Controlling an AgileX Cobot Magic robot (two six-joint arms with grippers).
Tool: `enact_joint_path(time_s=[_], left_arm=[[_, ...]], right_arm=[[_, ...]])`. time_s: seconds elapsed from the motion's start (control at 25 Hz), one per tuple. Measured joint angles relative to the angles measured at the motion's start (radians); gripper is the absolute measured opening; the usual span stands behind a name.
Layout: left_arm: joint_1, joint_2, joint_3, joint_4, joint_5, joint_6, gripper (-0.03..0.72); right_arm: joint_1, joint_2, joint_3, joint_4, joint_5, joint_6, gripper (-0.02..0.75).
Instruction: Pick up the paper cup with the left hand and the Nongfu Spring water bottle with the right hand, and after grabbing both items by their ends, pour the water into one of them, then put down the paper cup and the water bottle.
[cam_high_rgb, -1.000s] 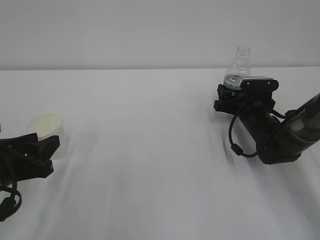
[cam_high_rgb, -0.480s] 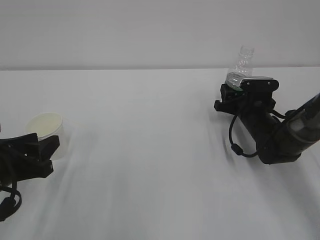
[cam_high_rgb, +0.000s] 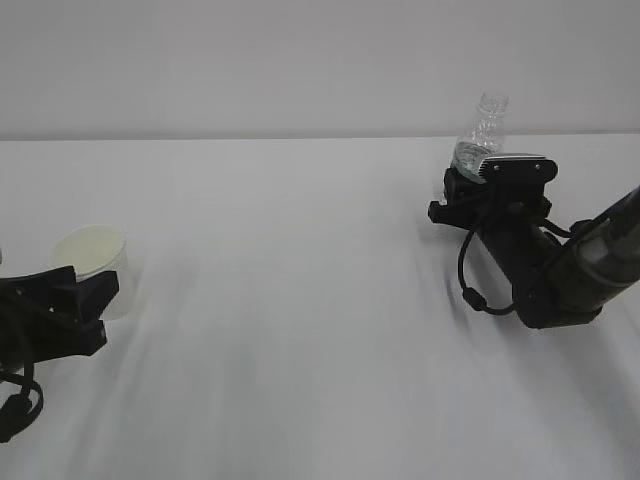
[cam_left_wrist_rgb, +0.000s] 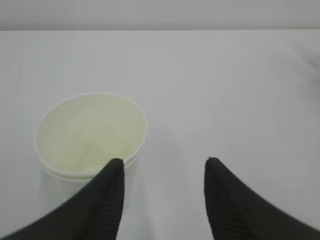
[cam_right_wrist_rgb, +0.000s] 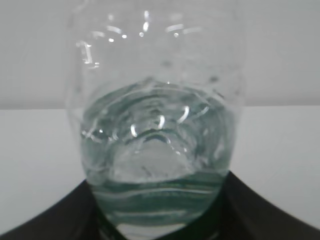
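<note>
The white paper cup (cam_high_rgb: 92, 255) stands upright at the table's left, its cream inside empty. My left gripper (cam_high_rgb: 108, 312) is open beside it. In the left wrist view the cup (cam_left_wrist_rgb: 90, 135) sits left of the gap, the left fingertip (cam_left_wrist_rgb: 114, 172) overlaps its near-right wall, and bare table shows between the fingers of the left gripper (cam_left_wrist_rgb: 162, 165). At the far right the clear Nongfu Spring water bottle (cam_high_rgb: 478, 135) leans slightly right, uncapped, with water low inside. My right gripper (cam_high_rgb: 462, 192) is shut on its lower body. Up close, the black fingers of the right gripper (cam_right_wrist_rgb: 157, 200) press both sides of the bottle (cam_right_wrist_rgb: 157, 125).
A white tabletop (cam_high_rgb: 300, 300) runs back to a pale wall. The right arm (cam_high_rgb: 560, 270) and its looping cable (cam_high_rgb: 470, 290) lie along the table's right side.
The right gripper's fingers have closed in onto the bottle, and the bottle has tipped slightly to the right. The left gripper and the cup have not moved.
</note>
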Motion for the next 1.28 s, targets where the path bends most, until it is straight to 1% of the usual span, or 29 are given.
enact_joint_path(time_s=[0.24,0.44,0.68,1.0,1.28], left_arm=[[0.0,0.0,0.0,0.0,0.0,0.0,0.369],[0.0,0.0,0.0,0.0,0.0,0.0,0.368],[0.0,0.0,0.0,0.0,0.0,0.0,0.368],[0.0,0.0,0.0,0.0,0.0,0.0,0.368],[0.0,0.022,0.0,0.0,-0.002,0.0,0.368]], right_arm=[[0.0,0.0,0.004,0.0,-0.004,-0.016,0.368],[0.0,-0.022,0.056,0.0,-0.022,-0.018,0.368],[0.0,-0.105,0.155,0.004,0.016,-0.054,0.367],[0.0,-0.255,0.294,0.006,0.016,-0.06,0.366],[0.0,-0.42,0.449,0.006,0.016,-0.062,0.365]])
